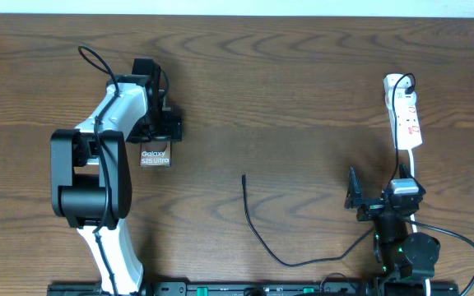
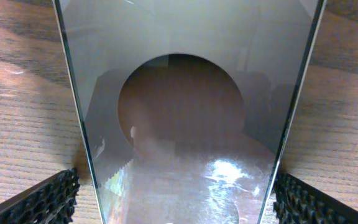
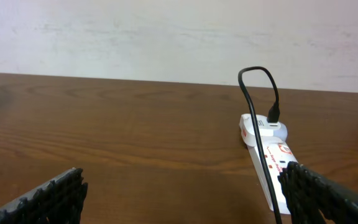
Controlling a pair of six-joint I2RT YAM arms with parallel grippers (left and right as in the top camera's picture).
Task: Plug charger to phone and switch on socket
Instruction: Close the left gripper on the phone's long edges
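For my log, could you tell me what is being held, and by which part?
The left gripper is open around the phone but not holding it, jaws beside its two long edges; the right gripper holds nothing.

Dark brown wood-grain table (image 1: 303,99) fills overhead view. Far edge meets a plain off-white wall (image 3: 166,37), faintly scuffed. Even, soft lighting; mild glare on the tabletop.
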